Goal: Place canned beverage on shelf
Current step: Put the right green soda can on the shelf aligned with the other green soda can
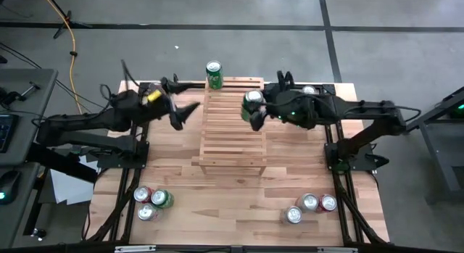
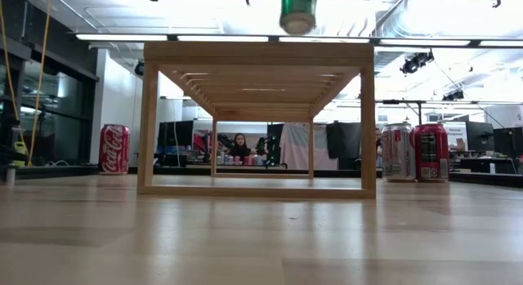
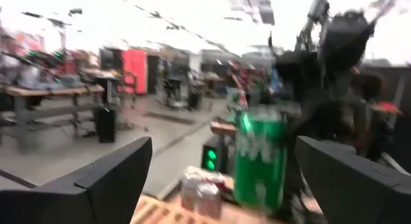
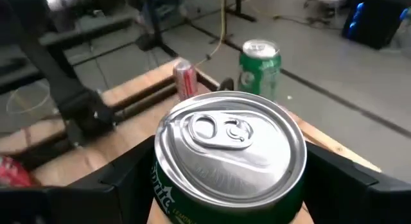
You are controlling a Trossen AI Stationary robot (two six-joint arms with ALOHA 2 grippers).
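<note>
Dark and empty, the left gripper (image 1: 190, 112) hangs open just left of the shelf (image 1: 233, 148). One green can (image 1: 214, 74) already stands at the shelf's far edge. The right gripper (image 1: 254, 114) clasps a second green can (image 1: 252, 102) above the shelf's right side, not yet set down. Red cans near the table's front corners remain, their labels unclear.

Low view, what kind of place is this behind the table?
Probably a robotics lab or workshop: long ceiling light strips, exposed ducts, and desks with monitors where a person sits, beyond the shelf.
</note>
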